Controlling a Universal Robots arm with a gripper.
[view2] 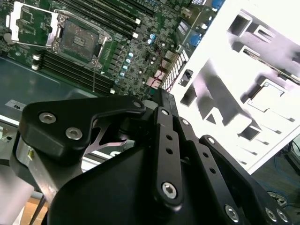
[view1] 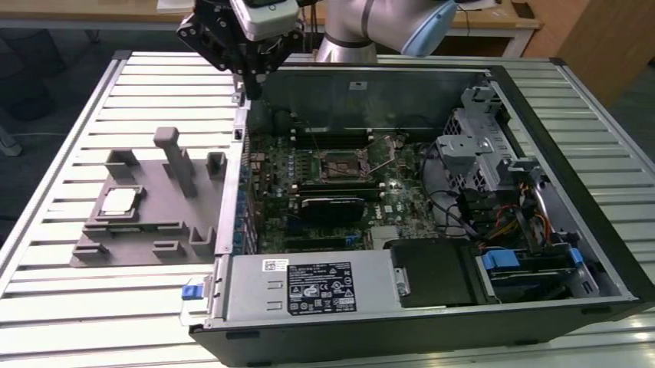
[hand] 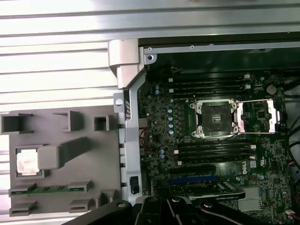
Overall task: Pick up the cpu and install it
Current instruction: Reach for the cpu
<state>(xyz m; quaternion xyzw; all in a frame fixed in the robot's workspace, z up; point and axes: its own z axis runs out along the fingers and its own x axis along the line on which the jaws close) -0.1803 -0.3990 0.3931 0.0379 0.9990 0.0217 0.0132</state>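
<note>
Gripper (view1: 251,83) high over the far edge of the computer case (view1: 409,96), pinched shut with nothing in it, cpu (view1: 120,201) lying flat in the grey holder (view1: 133,245) on the exterior view's left, well apart from the gripper, socket (view1: 338,165) open

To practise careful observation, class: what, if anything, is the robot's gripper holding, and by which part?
Nothing is held: the gripper hangs over the rim of the case, and the cpu lies in the grey holder beside it.
</note>
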